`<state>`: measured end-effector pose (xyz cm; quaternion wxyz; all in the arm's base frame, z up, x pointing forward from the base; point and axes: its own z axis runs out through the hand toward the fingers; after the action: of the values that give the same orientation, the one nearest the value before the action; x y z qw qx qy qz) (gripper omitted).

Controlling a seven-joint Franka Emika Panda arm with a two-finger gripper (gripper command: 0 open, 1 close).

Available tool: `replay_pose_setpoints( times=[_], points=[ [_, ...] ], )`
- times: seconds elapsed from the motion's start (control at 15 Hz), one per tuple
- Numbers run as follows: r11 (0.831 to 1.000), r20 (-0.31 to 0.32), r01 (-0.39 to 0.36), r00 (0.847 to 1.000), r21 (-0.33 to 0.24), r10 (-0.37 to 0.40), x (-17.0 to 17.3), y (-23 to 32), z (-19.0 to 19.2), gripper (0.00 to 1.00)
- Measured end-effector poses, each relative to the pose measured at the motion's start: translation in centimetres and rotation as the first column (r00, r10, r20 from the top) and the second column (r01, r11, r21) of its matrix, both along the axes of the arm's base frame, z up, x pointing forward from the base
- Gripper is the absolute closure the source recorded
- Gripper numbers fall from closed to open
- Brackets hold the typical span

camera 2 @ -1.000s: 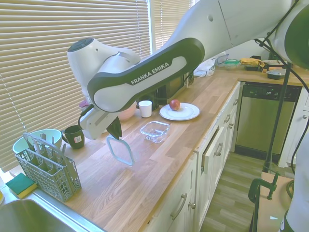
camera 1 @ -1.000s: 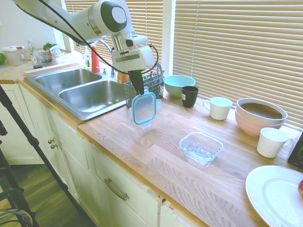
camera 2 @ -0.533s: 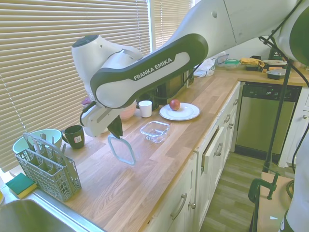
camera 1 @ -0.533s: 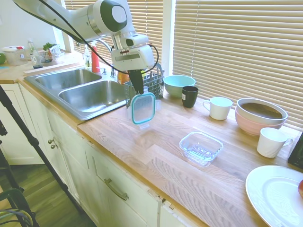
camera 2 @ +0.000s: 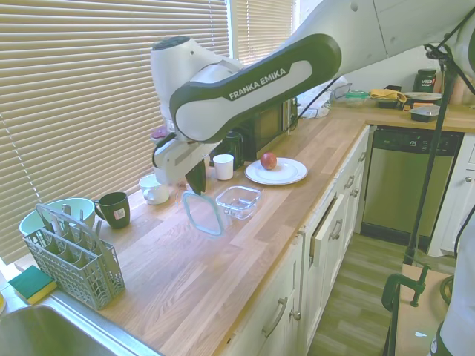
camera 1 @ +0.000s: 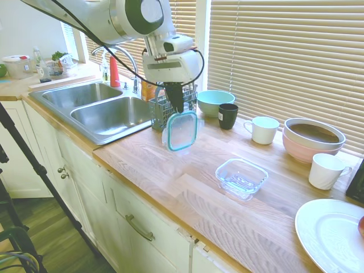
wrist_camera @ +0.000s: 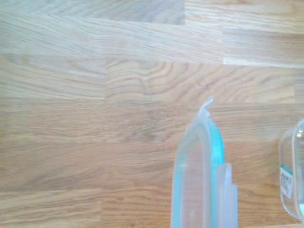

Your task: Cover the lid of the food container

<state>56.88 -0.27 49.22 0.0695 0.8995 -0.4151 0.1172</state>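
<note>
Gripping the lid (camera 1: 182, 131) edge-on in the hand (camera 1: 177, 107), hanging clear of the counter (camera 1: 187, 187), ready for tipping flat onto the food container (camera 1: 242, 177).

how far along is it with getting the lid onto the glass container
Picked up: the gripper is shut on the lid, which hangs on edge above the wooden counter. In hand: carrying it across; the second exterior view shows the lid close beside the food container but not over it. Left: turn the lid flat, centre it above the open, empty food container, lower it on and let go.
</note>
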Motion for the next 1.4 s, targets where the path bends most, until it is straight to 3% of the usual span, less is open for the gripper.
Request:
replay_pose_setpoints(
  times=[0.33,0.73,1.4],
  points=[
    [1.0,0.009,0.003,1.0,0.028,-0.004,-0.9,-5.5,-0.3,1.0],
    [1.0,0.073,-0.017,0.997,0.027,0.015,-1.4,-10.2,1.4,1.0],
    [0.997,0.094,-0.076,0.993,0.014,0.075,-1.2,-12.2,1.2,1.0]
  ],
)
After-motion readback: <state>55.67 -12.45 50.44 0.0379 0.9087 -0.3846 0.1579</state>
